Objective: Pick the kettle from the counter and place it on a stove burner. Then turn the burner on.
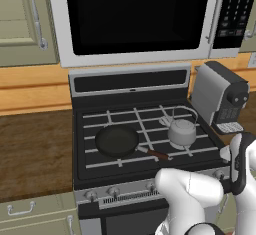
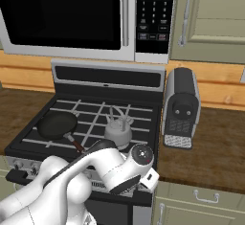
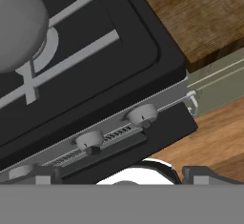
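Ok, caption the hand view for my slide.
Open gripper above the stove knobs, kettle already on a burner.

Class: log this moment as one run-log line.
kettle: on burner | pan: front-left burner | gripper: open, empty, facing knobs | next: turn knob

Kettle (image 1: 182, 131) on stove burner (image 3: 47, 46), right of pan (image 1: 116, 141).

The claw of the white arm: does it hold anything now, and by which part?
Nothing is held. The claw is open above the stove knobs; the small silver-grey metal kettle sits on a burner.
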### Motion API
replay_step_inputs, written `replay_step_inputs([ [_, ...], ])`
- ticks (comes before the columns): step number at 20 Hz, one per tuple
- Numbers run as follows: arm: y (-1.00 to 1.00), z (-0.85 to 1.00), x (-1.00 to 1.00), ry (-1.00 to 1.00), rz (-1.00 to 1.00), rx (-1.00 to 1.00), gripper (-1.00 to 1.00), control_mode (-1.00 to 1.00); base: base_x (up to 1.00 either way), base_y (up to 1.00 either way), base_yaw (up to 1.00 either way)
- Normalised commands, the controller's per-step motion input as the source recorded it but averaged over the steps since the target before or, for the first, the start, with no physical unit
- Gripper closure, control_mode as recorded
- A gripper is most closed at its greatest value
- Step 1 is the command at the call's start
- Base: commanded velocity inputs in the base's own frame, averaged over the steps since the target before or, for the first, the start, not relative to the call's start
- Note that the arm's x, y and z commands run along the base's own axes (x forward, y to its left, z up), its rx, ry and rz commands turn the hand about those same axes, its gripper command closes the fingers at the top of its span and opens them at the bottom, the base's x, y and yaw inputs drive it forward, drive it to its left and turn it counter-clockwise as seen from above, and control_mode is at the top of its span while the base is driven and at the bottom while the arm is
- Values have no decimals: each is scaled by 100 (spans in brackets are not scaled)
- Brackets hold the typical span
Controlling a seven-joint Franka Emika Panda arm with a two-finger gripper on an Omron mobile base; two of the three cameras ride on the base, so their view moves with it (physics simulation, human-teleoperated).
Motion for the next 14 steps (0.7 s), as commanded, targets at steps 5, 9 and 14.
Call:
replay_step_inputs([
  [5,0,-3,5,0,12,0,-100,-100,0,0,0],
  [9,0,-8,0,0,9,0,-100,-100,0,0,0],
  [14,-1,-20,0,0,4,0,-100,-100,0,0,0],
])
